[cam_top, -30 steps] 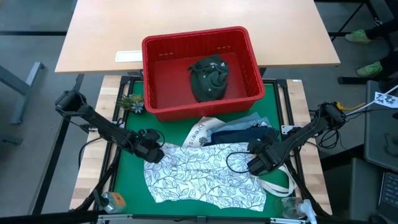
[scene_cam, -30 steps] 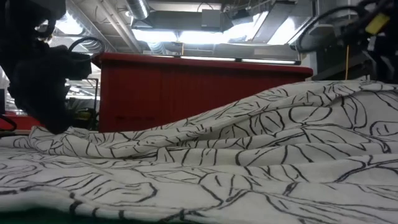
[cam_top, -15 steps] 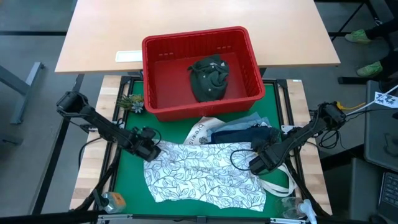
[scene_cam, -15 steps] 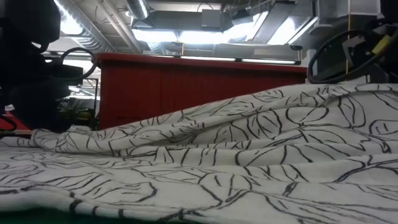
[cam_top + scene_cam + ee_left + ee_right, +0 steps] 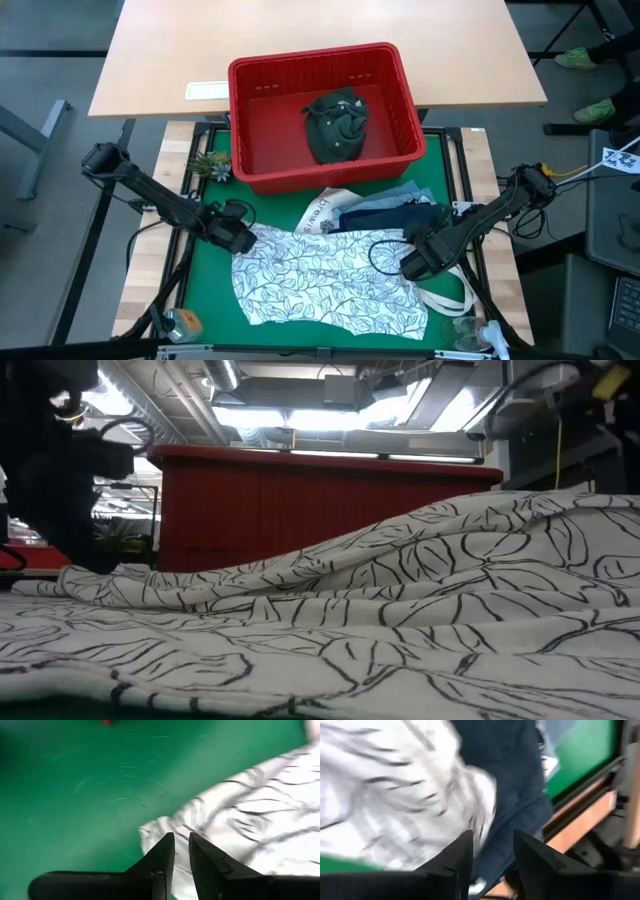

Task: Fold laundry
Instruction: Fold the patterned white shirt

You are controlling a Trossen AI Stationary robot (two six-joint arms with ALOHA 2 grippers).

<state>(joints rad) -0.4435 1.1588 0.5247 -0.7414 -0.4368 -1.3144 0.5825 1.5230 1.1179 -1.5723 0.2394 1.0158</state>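
The white leaf-print garment [image 5: 320,282] [image 5: 400,610] lies spread on the green mat [image 5: 205,290]. My left gripper [image 5: 238,238] [image 5: 181,836] is shut on its far left corner. My right gripper [image 5: 412,262] [image 5: 492,837] is part open above and near its far right corner. Beyond the garment lies a pile with a navy garment [image 5: 385,216] [image 5: 520,780], light blue denim [image 5: 402,192] and the white tote bag [image 5: 325,210]. A dark olive garment [image 5: 338,125] lies bunched in the red basket [image 5: 405,100] [image 5: 300,500]. My left gripper pinches the white garment's far left corner [image 5: 165,827] between its two nearly closed fingers, slanting down from the table's left side. The corner is drawn out toward the left; the rest lies on the mat. One layer or several, I cannot tell. My right gripper hovers near the white garment's far right corner [image 5: 482,815] with nothing between its two fingers, slanting down from the table's right side. No cloth enters the gap. That corner is raised a little and the rest lies on the mat.
The red basket stands at the mat's far edge, with a wooden table [image 5: 300,40] behind it. A small plant-like item [image 5: 208,165] lies left of the basket. A small bottle [image 5: 182,322] and a clear item [image 5: 472,332] sit at the near corners. The tote's handles [image 5: 450,296] trail near my right gripper.
My left gripper has gone toward the table's left edge and slightly up, still shut on the garment's corner. The corner has been drawn out leftward and the far edge has straightened, while the near part stays on the mat.
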